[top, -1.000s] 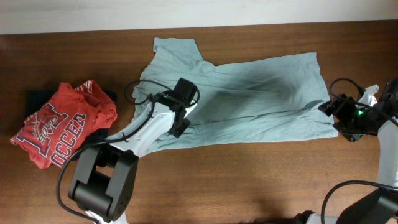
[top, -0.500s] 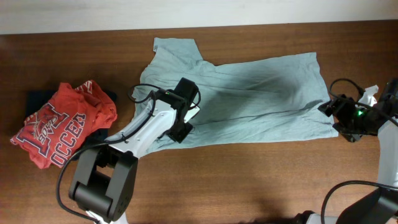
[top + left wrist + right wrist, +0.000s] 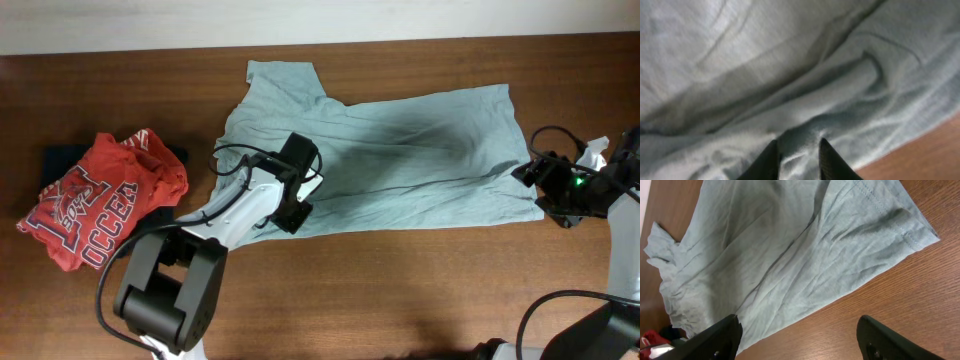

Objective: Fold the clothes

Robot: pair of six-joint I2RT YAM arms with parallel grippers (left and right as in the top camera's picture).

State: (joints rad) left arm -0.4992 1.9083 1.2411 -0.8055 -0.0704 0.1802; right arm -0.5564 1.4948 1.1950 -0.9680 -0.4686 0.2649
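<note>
So my left gripper (image 3: 797, 162) just slid toward the wooden table's (image 3: 420, 290) front edge over the spread pale grey-teal cotton T-shirt (image 3: 410, 150), jaws slightly apart, can't tell if pinching; right gripper (image 3: 800, 330) gapes, nothing folded yet.

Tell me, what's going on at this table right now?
Two robot arms are working on a pale grey-teal cotton T-shirt spread over the brown wooden table. The left gripper is down on the shirt's near edge, fingers narrowly parted over a bunched ridge of fabric; whether it grips is unclear. The right gripper hovers open beside the shirt's right hem, holding nothing. A crumpled red printed shirt lies on a dark navy garment at the left, unfolded.
</note>
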